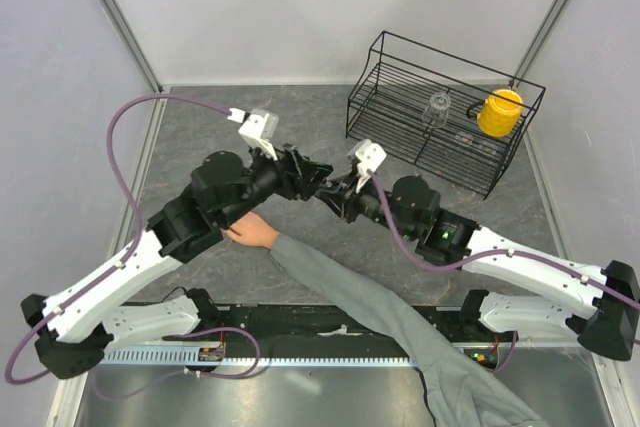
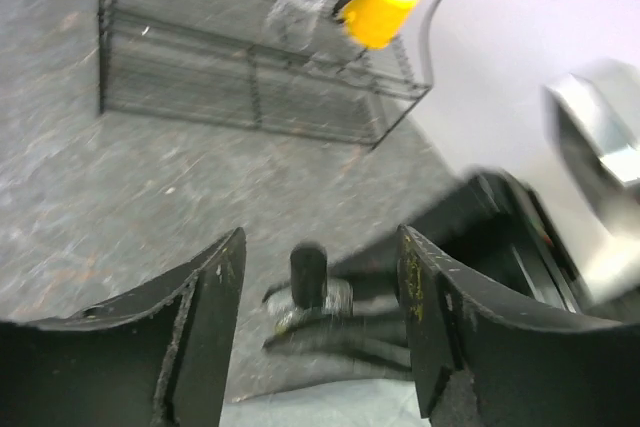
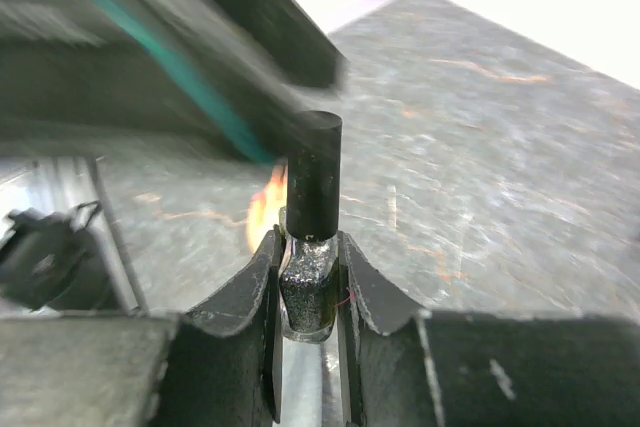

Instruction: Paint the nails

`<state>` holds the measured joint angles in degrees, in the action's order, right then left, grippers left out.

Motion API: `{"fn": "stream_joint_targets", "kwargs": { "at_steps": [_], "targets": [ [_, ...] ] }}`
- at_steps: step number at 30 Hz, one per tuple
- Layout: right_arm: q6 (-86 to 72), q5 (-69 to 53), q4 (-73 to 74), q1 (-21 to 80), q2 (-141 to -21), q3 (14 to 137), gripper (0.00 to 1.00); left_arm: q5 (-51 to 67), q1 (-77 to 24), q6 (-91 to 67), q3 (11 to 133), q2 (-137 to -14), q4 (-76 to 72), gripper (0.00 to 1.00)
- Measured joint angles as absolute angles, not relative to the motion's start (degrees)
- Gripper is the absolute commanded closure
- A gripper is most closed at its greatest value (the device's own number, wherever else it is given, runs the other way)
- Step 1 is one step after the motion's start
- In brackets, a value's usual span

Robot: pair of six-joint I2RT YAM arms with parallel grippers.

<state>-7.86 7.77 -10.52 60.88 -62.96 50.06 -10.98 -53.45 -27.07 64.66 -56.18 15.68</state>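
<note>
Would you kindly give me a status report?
Left gripper: jaws open, facing the cap. Right gripper: jaws shut on bottle. Hand on table, nails hidden.

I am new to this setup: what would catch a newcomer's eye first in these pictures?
A bare human hand in a long grey sleeve reaches in from the near edge toward mid-table. There the right robot hand is shut on a small bottle with a tall black cap, and the open left robot hand faces it. At the far right, a bright yellow cup sits in a black wire rack.
</note>
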Motion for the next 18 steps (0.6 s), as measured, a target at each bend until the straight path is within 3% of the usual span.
{"fn": "stream_joint_targets", "kwargs": {
  "at_steps": [9, 13, 18],
  "targets": [
    [-16.2, -30.1, -14.5, 47.9, -59.9, 48.1, 1.0, 20.0, -35.6, -31.2, 58.1, -49.6, 3.1, 0.32],
    [-24.5, -43.2, -22.8, 43.9, -59.9, 47.3, 1.0, 32.5, -34.3, -34.9, 55.3, -51.9, -5.2, 0.34],
    [-31.0, -51.1, -28.6, 41.7, -60.6, 47.2, 1.0, 42.5, -34.1, -39.7, 54.2, -54.3, -14.5, 0.37]
  ]
}}
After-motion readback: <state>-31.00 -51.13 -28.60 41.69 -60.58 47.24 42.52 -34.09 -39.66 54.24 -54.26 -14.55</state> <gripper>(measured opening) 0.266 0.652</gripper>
